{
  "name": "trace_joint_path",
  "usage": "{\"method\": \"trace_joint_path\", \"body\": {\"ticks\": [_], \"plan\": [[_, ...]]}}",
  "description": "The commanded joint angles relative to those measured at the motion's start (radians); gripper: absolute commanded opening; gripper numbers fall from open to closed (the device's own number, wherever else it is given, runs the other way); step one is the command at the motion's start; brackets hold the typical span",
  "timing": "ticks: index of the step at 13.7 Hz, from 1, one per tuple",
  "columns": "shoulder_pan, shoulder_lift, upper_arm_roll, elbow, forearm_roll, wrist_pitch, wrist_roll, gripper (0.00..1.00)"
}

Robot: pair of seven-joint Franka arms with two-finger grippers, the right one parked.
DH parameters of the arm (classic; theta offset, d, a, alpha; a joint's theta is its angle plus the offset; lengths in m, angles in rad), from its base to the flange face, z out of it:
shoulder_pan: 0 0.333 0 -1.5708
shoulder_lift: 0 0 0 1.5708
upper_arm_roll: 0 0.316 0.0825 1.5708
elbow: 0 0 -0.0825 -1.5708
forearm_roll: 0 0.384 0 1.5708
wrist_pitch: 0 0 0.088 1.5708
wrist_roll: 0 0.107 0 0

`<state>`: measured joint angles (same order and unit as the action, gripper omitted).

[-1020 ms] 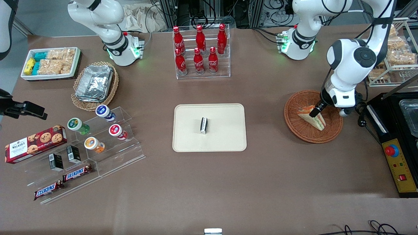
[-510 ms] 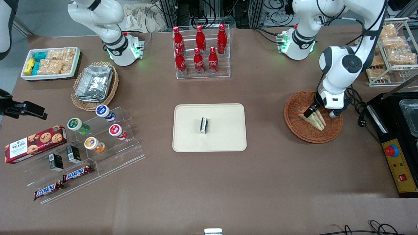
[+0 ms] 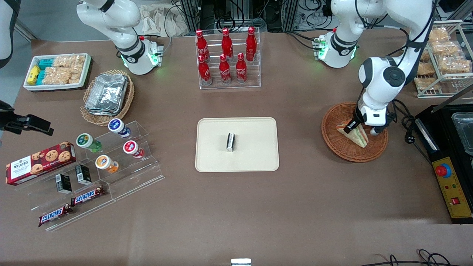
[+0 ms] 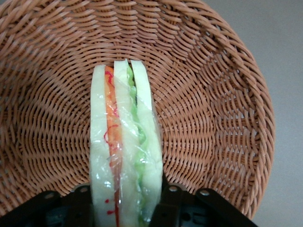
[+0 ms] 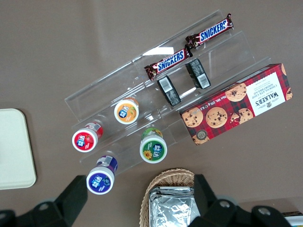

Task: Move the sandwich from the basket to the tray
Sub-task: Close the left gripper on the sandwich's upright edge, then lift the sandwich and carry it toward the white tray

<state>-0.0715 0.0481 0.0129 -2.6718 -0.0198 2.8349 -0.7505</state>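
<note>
The sandwich [image 3: 357,136], a clear-wrapped wedge with orange and green filling, stands on its edge in the reddish-brown wicker basket [image 3: 334,144] toward the working arm's end of the table. My left gripper [image 3: 349,128] reaches down into the basket and is shut on the sandwich's upper end. In the left wrist view the sandwich [image 4: 125,142] sits squeezed between the two black fingers [image 4: 170,203], with the basket's weave [image 4: 213,118] all around it. The beige tray [image 3: 258,147] lies flat at the table's middle, apart from the basket.
A small black-and-white packet [image 3: 230,142] lies on the tray. A rack of red bottles [image 3: 226,59] stands farther from the front camera than the tray. A black control box with a red button [image 3: 449,177] and a wire snack rack [image 3: 443,62] flank the basket.
The arm's elbow and wrist have swung toward the table's middle and the gripper has shifted slightly over the basket. The sandwich has barely moved.
</note>
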Motion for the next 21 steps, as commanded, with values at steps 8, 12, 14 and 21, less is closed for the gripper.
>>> {"method": "trace_joint_path", "body": {"ticks": [8, 12, 14, 21], "plan": [[-0.002, -0.141, -0.013, 0.131, 0.000, -0.301, 0.035, 0.00], [-0.002, -0.188, -0.011, 0.336, -0.003, -0.587, 0.160, 0.00], [-0.004, -0.153, -0.011, 0.580, -0.009, -0.862, 0.184, 0.00], [-0.007, -0.027, -0.114, 0.997, -0.006, -1.123, 0.487, 0.00]]}}
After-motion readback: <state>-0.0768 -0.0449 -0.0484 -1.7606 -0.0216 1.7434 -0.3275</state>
